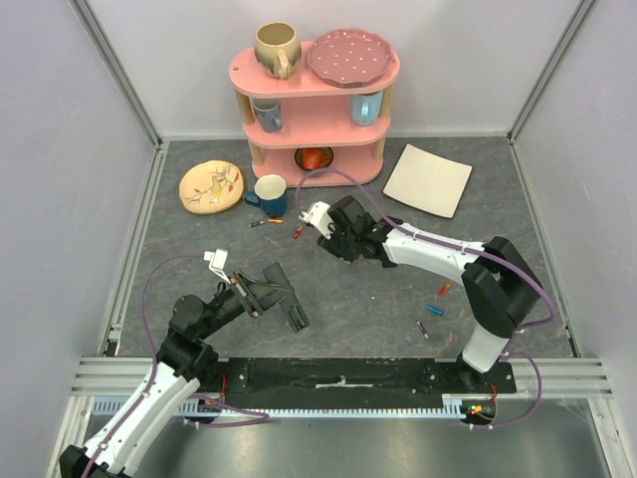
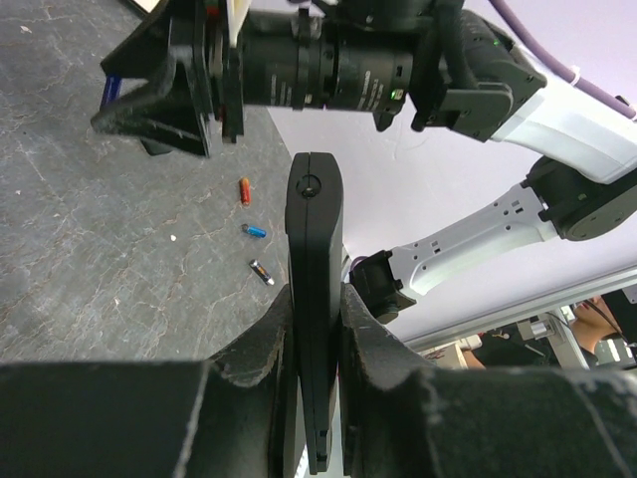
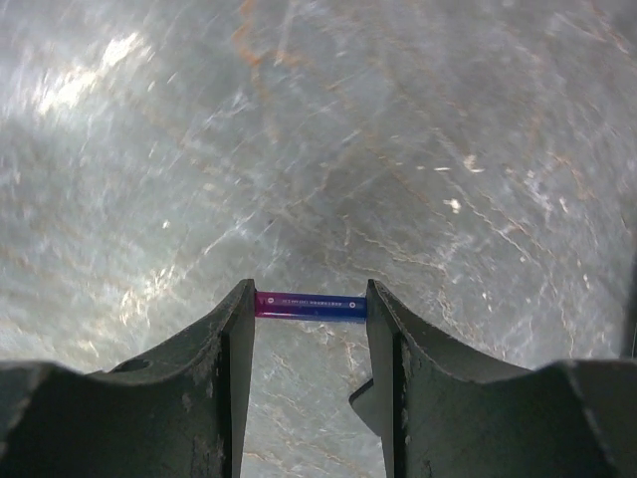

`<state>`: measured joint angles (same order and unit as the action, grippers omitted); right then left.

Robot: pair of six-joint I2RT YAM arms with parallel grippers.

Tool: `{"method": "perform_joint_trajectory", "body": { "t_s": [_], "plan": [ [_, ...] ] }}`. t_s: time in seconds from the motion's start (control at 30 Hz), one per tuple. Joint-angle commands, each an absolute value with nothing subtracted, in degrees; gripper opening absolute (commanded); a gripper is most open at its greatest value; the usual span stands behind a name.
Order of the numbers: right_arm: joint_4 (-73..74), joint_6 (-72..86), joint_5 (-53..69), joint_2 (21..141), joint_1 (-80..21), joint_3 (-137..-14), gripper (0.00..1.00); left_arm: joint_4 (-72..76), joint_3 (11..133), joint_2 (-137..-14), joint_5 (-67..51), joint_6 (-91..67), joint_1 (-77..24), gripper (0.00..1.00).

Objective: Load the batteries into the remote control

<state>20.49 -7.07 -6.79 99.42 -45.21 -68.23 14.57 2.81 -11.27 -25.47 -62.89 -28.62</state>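
The left claw (image 2: 317, 299) clamps the remote control (image 2: 314, 219); the right claw (image 3: 310, 297), pointing down, pinches a blue battery (image 3: 318, 306).

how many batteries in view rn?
7. Pink-blue battery clamped in the right end effector; three by the dark blue mug; three near the right arm: orange-red, blue, dark. More may be hidden.

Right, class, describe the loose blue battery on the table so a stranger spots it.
Start at the right arm. Just left of it three batteries lie in a line. The blue battery is the middle one, between an orange-red battery and a dark battery.
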Motion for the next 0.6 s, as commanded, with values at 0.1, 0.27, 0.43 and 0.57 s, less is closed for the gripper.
{"method": "perform_joint_trajectory", "body": {
  "t_s": [0.1, 0.27, 0.43, 0.57],
  "plan": [
    [18.7, -29.8, -0.2, 98.3, -45.1, -66.7, 0.18, 16.8, -1.3, -11.4, -24.5, -61.3, -28.3, 0.02],
    [19.2, -32.3, 3.2, 99.7, -45.0, -65.4, 0.2, 17.9, -2.5, -12.1, -24.8, -61.9, -28.3, 0.02],
    [18.8, -31.5, 7.5, 101.9, -45.0, -63.2, 0.22, 18.8, -3.0, -12.0, -25.0, -62.4, -28.3, 0.02],
    [18.7, -29.9, 9.6, 103.0, -44.8, -63.0, 0.24, 18.6, -2.8, -12.0, -25.0, -62.4, -28.3, 0.02]
  ]
}}
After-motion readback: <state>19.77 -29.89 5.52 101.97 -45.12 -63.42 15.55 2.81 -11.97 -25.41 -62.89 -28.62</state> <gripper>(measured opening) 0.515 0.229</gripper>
